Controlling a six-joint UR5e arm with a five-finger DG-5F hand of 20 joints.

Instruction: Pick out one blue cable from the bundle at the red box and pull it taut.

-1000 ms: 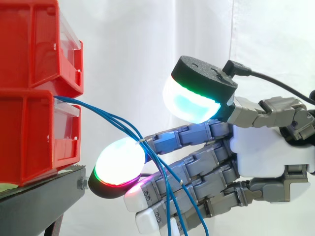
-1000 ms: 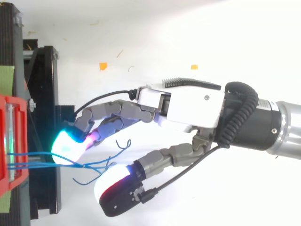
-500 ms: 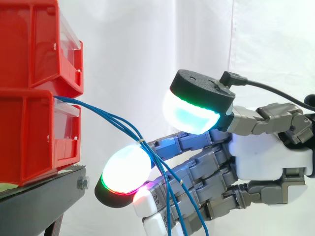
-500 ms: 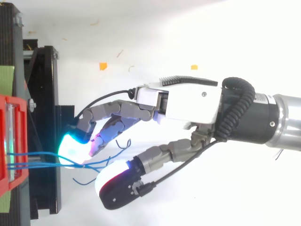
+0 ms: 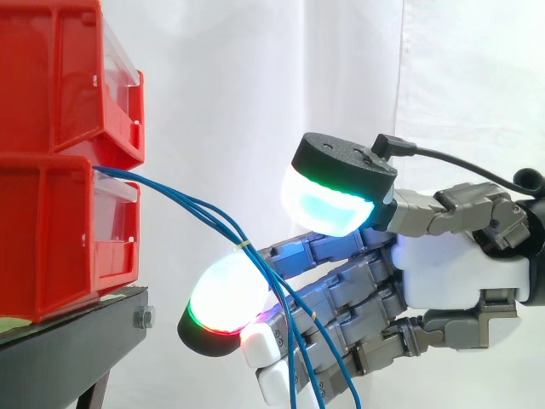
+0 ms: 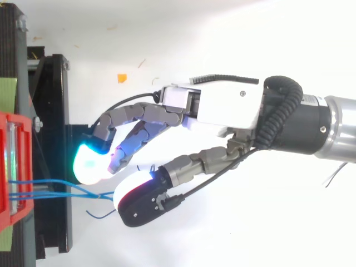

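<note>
- Hand comes in from the right, palm side-on, fingers stretched left toward the lower red bin.
- Thumb pad sits above, lead fingertip below; a clear gap between them, nothing clamped.
- Blue cables leave the lower bin's front, slope down to the right, lie across the lead finger just behind its pad, then hang down.
- Open room between the fingertip and the bin front, above the black stand.
</note>
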